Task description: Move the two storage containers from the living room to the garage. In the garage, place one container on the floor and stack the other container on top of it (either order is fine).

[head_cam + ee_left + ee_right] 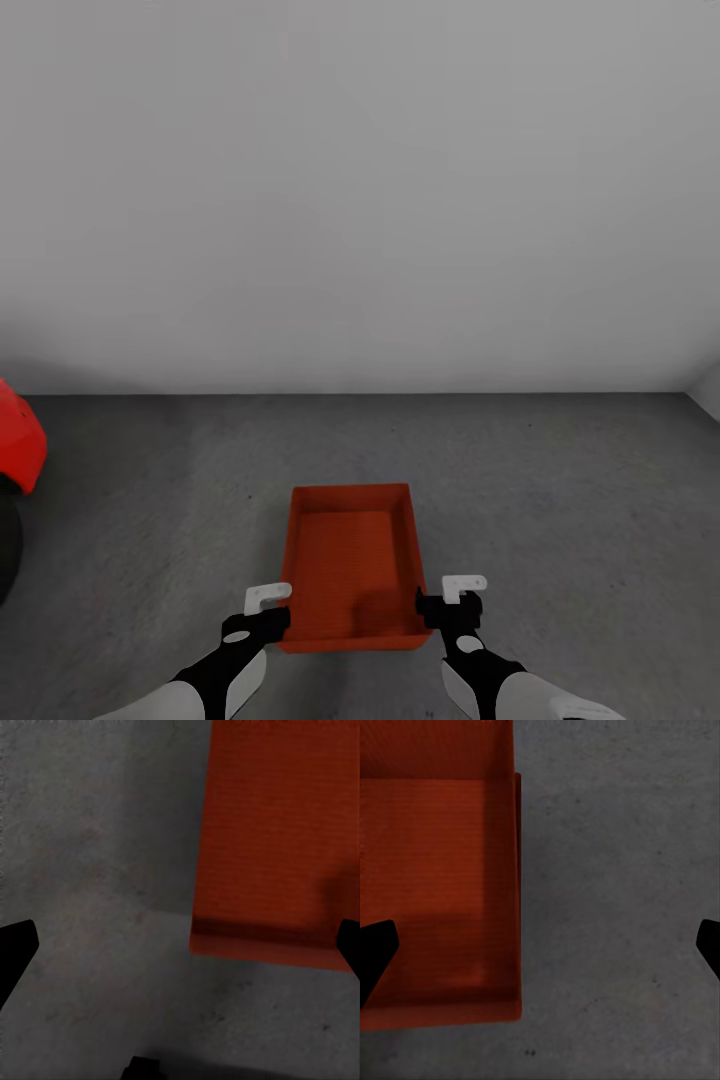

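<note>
My left claw (pixel 268 598) hangs spread wide, nothing between its fingers; in the left wrist view the dark fingertips (pixel 16 945) sit far apart at the frame's edges, with the box's near corner showing between them. My right claw (pixel 463 585) is spread just as wide and holds nothing either (its tips (pixel 375 945) straddle the box's side wall and bare floor). Whether either claw brushes the box I cannot tell.

The box (pixel 352 570), red-orange and open-topped, sits stacked on a second red-orange box between my two claws, its near end level with them and its far end reaching away from me. Its inside looks empty.

The floor is dark grey, rough concrete. Beyond the box stands a plain white wall (pixel 360 200). Far off past my left claw, a red car (pixel 18 445) edges in, with a dark tyre below it.
</note>
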Robot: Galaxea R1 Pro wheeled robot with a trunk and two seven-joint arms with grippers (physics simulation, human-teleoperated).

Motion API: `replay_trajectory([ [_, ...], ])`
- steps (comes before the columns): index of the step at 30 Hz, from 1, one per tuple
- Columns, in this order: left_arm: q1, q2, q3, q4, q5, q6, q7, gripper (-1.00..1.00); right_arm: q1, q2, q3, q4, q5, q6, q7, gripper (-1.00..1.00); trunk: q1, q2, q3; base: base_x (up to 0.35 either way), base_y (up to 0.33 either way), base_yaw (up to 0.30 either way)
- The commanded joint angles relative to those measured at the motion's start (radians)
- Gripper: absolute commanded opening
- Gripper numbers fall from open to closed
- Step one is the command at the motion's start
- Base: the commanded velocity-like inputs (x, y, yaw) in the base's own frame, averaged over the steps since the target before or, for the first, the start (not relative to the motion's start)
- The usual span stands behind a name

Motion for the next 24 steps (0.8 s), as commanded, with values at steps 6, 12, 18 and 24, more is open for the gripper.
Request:
replay_trajectory([
  [6, -0.001, 0.0, -0.008, 0.0, 0.01, -0.005, 0.005, 1.0, -0.001, 0.0, -0.008, 0.001, 0.011, -0.003, -0.004, 1.0, -0.004, 0.007, 0.002, 0.0, 0.0, 0.0],
  [12, -0.001, 0.0, -0.009, -0.001, 0.009, -0.005, 0.005, 1.0, -0.001, 0.0, -0.009, 0.001, 0.011, -0.004, -0.004, 1.0, -0.004, 0.007, 0.002, 0.0, 0.0, 0.0],
  [18, -0.001, -0.001, -0.01, -0.001, 0.007, -0.006, 0.006, 1.0, -0.001, 0.0, -0.008, 0.001, 0.011, -0.004, -0.004, 1.0, -0.004, 0.007, 0.002, -0.094, 0.0, 0.0],
  [24, -0.001, -0.001, -0.01, -0.001, 0.007, -0.006, 0.007, 1.0, -0.001, 0.0, -0.009, 0.001, 0.011, -0.004, -0.004, 1.0, -0.004, 0.007, 0.002, -0.301, 0.0, 0.0],
])
